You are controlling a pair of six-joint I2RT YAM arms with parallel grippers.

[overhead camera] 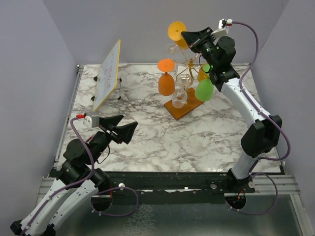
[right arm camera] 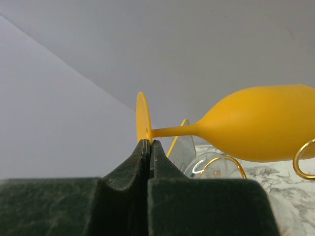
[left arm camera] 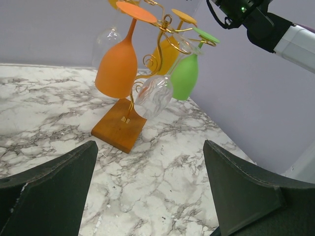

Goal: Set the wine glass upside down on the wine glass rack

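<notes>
1. The right arm (overhead camera: 248, 110) is shown raised and stretched toward the far right of the white-and-grey marbled table (overhead camera: 147, 142). Its wrist is bent so that the right gripper (overhead camera: 187, 37) is aimed leftward, higher than the rack's curled arms.
2. The right gripper's dark fingers (right arm camera: 197, 206) are pressed together, with no gap seen, on the rim of the round foot of an opaque yellow wine glass (right arm camera: 261, 123).
3. The yellow wine glass is held in the air at the far side of the wine glass rack (overhead camera: 184, 107), a thin gold wire stand on a flat brown wooden base. It is not yet hung there. In the right wrist view its stem is seen running sideways, with the bowl to the right.
4. The left arm (overhead camera: 74, 162) is folded low at the near left corner. The left gripper (overhead camera: 123, 129) is held over the table with its jaws spread wide and nothing between them, well apart from the rack.
5. An opaque orange glass (overhead camera: 166, 83), a green glass (overhead camera: 204, 90) and a clear glass (overhead camera: 179, 97) are hung upside down on the rack. A tilted whiteboard (overhead camera: 107, 73) is stood at the far left.
6. In the top view the foot of the yellow wine glass is shown, and its bowl can be made out only in part. The exact contact on the rim is covered by the fingertips. The rack's far right side is masked by the right arm.
</notes>
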